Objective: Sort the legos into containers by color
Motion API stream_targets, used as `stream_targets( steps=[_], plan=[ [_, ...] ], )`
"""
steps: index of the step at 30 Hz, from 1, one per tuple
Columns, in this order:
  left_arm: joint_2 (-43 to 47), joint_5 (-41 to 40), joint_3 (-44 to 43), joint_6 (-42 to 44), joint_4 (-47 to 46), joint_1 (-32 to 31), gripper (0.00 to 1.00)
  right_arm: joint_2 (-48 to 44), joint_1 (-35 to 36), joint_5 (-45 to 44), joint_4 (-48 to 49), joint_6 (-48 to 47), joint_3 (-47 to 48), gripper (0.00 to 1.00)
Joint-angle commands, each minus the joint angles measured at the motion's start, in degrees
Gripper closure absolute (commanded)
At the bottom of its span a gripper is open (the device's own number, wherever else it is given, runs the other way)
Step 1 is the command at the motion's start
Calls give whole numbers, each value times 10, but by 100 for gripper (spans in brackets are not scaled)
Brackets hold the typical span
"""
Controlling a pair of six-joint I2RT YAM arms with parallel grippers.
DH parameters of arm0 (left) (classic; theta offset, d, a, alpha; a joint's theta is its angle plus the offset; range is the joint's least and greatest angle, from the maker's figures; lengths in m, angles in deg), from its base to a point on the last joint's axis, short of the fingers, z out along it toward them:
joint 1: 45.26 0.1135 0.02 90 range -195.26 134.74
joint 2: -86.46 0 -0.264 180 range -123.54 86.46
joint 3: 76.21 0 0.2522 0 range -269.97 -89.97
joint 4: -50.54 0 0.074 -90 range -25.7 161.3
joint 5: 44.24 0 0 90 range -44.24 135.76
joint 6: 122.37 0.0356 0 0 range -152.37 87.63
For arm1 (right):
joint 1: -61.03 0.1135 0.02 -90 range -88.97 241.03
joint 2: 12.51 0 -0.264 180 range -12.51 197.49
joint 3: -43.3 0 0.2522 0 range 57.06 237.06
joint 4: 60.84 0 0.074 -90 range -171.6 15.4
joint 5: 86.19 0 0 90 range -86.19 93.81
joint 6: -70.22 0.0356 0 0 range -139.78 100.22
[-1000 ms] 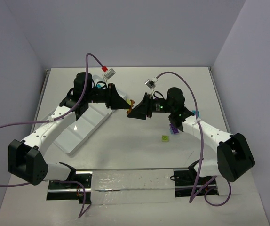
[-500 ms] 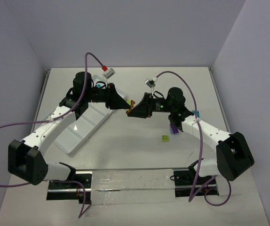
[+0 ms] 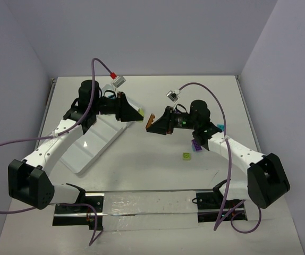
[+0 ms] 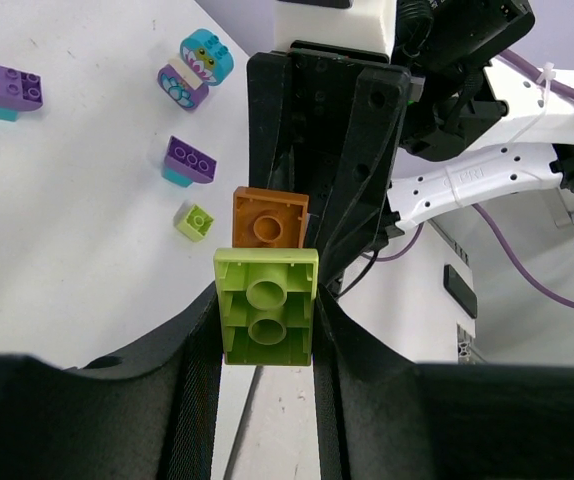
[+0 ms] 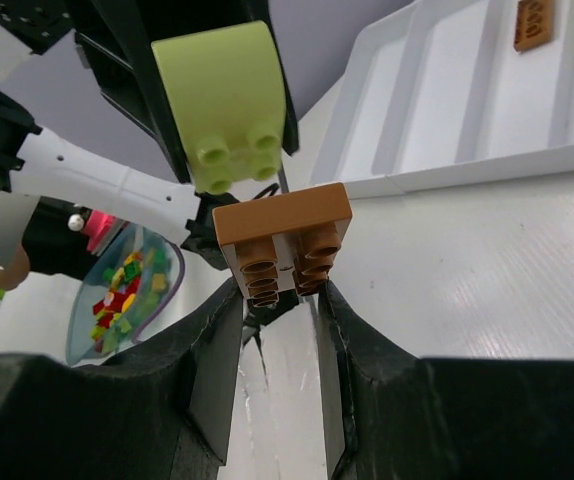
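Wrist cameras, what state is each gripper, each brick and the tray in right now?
left gripper, shut on lime green brick
right gripper, shut on orange-brown brick
white tray, holds one oblong brown brick lying flat
small lime brick, loose on table
purple-and-teal stack, joined, on table

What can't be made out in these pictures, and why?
Top view: the far end of the tray lies under the left arm, hiding its contents.
Top view: the purple brick is partly covered by the right arm.
Right wrist view: the tray runs off the top and right edges.
Left wrist view: the long purple brick is cut by the left edge.
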Motion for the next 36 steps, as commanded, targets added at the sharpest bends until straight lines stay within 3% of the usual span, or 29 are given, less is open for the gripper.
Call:
stream_targets(
  steps=[1, 4, 6, 9, 10, 16, 20, 27, 36],
  plan=[
    [29, -10, -24, 28, 17, 14, 100, -23, -5, -35, -64, -49, 14, 100],
    [40, -45, -27, 38, 52, 32, 100, -32, -7, -66, -110, -84, 14, 100],
    [62, -139, -17, 40, 106, 55, 100, -52, -10, -108, -165, -116, 15, 100],
    [71, -191, 0, 24, 138, 84, 100, -66, -12, -145, -208, -141, 16, 100],
    [67, -251, 4, 8, 163, 94, 100, -72, -14, -160, -226, -151, 17, 100],
    [-34, -528, -43, -66, 263, 103, 100, -77, -22, -188, -257, -170, 30, 100],
    [-122, -608, -77, -97, 283, 102, 100, -83, -24, -195, -271, -169, 32, 100],
    [-185, -672, -104, -109, 271, 98, 100, -85, -24, -202, -277, -166, 30, 100],
    [-220, -670, -87, -112, 223, 95, 100, -76, -23, -201, -276, -159, 35, 100]
  ],
)
